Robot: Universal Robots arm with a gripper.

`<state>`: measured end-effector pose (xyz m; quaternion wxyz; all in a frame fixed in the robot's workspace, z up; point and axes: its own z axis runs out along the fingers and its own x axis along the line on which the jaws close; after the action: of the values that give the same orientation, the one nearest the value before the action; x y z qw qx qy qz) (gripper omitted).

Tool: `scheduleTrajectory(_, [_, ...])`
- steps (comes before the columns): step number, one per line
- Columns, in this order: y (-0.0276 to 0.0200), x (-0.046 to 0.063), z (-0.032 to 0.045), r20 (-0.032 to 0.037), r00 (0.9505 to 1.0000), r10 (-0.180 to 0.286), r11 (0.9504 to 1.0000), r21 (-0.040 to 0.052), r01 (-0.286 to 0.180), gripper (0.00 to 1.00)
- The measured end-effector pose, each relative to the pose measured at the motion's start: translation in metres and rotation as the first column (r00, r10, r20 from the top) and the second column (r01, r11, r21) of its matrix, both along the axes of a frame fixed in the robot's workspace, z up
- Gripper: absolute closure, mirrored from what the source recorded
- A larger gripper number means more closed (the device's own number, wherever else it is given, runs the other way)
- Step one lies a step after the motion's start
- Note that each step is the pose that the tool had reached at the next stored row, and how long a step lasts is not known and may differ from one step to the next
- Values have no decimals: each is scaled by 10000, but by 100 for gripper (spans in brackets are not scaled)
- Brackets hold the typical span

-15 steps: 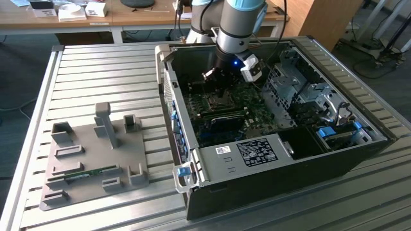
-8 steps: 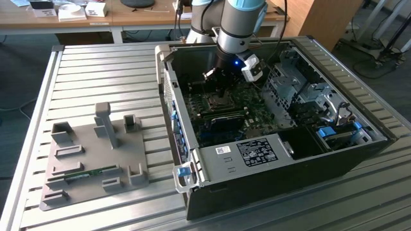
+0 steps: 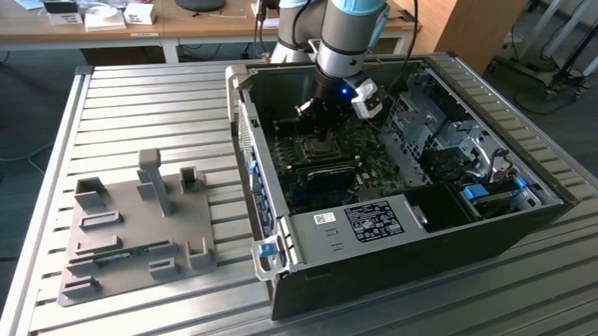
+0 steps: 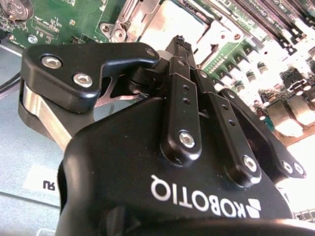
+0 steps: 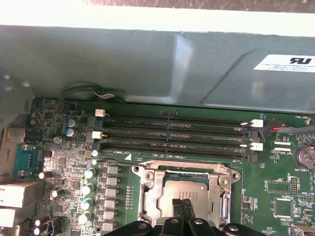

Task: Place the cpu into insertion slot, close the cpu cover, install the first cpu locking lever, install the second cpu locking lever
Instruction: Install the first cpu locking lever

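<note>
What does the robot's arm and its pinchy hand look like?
The arm is a thick round tube, silver-grey with light blue caps, and a black cable runs beside it. A small blue light glows near its wrist. The gripper is glossy black, built of chunky jointed bars held by shiny silver screws, with white lettering on its body.

The arm (image 3: 341, 28) is reaching down into the open computer case (image 3: 421, 259) at the frame's upper centre. Its gripper (image 3: 323, 131) is hanging just above the insertion slot (image 3: 316, 147) on the green motherboard (image 3: 369, 157). At lower left, a grey fixture (image 3: 131, 231) is sitting on the slatted table (image 3: 140, 105), carrying a memory stick (image 3: 122, 253).
</note>
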<state>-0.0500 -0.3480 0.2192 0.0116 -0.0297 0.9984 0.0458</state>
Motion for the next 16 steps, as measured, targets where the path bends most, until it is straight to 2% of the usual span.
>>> scheduleTrajectory(16, [0, 0, 161, 1, 10000, 0, 10000, 2, 0, 89])
